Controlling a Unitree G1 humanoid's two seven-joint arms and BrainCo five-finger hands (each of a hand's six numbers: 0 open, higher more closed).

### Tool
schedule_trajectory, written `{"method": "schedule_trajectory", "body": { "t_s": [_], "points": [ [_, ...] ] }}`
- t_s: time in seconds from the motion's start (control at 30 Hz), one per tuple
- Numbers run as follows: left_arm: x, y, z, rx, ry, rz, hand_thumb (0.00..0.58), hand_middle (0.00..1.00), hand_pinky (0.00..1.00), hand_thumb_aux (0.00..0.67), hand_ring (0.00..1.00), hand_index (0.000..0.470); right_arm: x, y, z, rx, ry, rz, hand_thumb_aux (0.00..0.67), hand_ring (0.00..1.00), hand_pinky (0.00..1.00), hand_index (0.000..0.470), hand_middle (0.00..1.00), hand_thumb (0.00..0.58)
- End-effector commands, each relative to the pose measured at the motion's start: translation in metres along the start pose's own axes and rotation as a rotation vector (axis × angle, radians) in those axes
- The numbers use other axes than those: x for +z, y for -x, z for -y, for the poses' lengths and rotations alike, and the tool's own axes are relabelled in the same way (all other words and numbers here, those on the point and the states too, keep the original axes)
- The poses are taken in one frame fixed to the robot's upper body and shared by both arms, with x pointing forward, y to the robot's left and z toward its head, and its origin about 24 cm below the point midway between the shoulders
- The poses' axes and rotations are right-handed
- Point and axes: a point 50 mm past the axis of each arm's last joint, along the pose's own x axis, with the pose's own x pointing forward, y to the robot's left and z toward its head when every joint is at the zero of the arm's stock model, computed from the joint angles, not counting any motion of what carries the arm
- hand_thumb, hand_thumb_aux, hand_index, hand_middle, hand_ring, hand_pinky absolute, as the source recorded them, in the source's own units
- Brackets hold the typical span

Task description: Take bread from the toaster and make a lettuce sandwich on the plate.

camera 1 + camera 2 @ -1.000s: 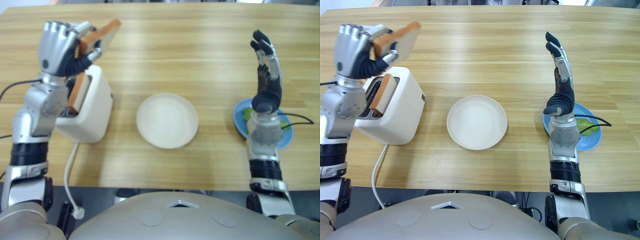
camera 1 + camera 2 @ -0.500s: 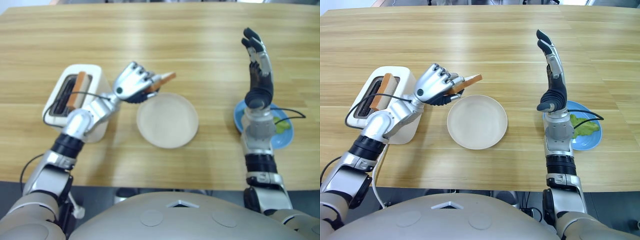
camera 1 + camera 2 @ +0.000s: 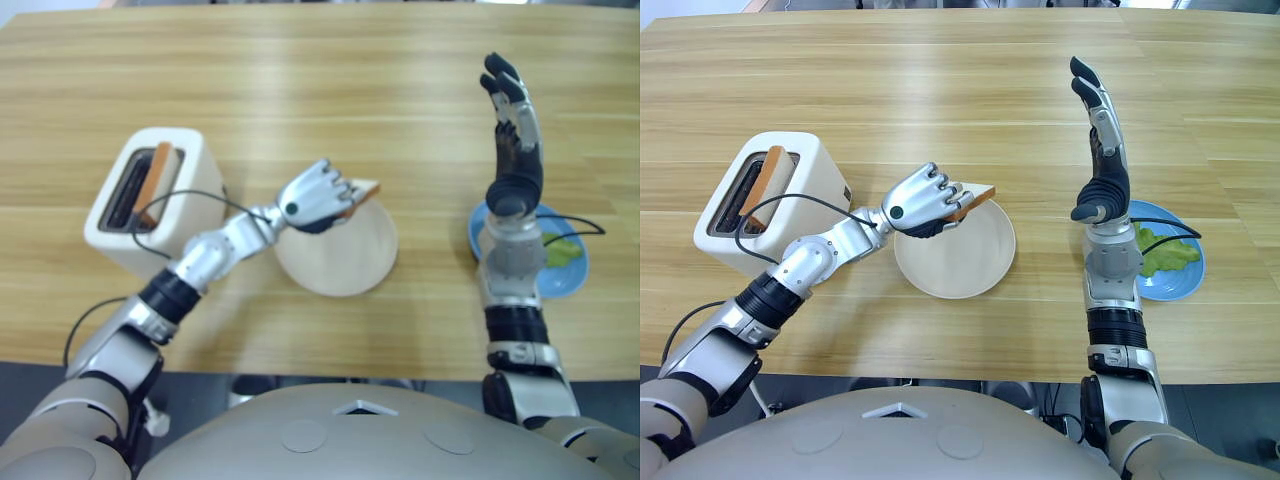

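Bread shows in two places on the wooden table [image 3: 940, 70]. At the left of the frame stands the white toaster [image 3: 825, 180], and one browned slice [image 3: 767, 178] sits upright in a slot, its top edge poking above the opening. Right of the toaster, near the middle of the frame, the left hand [image 3: 918, 200] is clenched around a second slice of bread [image 3: 972, 196], which juts out to the right from between the fingers and lies nearly flat. This slice hangs over the upper right rim of the round cream plate [image 3: 960, 265]; it seems to hover just above the rim, though whether it touches the plate cannot be told from this angle. The plate lies at the centre of the frame, near the table's front edge. Further right, the right hand [image 3: 1098, 140] is raised upright above the table, palm side turned towards the left, fingers stretched out and released, grasping nothing. Behind its wrist, at the right of the frame, lies a blue plate [image 3: 1162, 288] with green lettuce [image 3: 1165, 252] on it, well apart from the cream plate.
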Motion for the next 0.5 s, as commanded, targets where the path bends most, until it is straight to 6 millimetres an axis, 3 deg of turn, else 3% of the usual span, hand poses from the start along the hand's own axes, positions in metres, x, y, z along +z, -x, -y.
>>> {"method": "schedule_trajectory", "body": {
  "t_s": [0.03,0.23,0.5],
  "points": [
    [0.008,0.007,0.003,0.015,-0.005,0.055,0.580,1.00,1.00,0.670,1.00,0.460,0.000,0.000,-0.004,0.015,-0.011,-0.007,0.000,0.00,0.00,0.000,0.00,0.000],
    [-0.003,0.031,0.002,0.116,-0.009,0.073,0.580,1.00,1.00,0.670,1.00,0.460,0.000,0.001,-0.003,0.016,-0.012,-0.007,0.000,0.00,0.00,0.000,0.00,0.000],
    [-0.013,0.054,0.016,0.260,-0.046,0.199,0.580,1.00,1.00,0.670,1.00,0.460,-0.001,0.001,-0.005,0.016,-0.017,-0.012,0.000,0.00,0.00,0.000,0.00,0.000]
  ]
}}
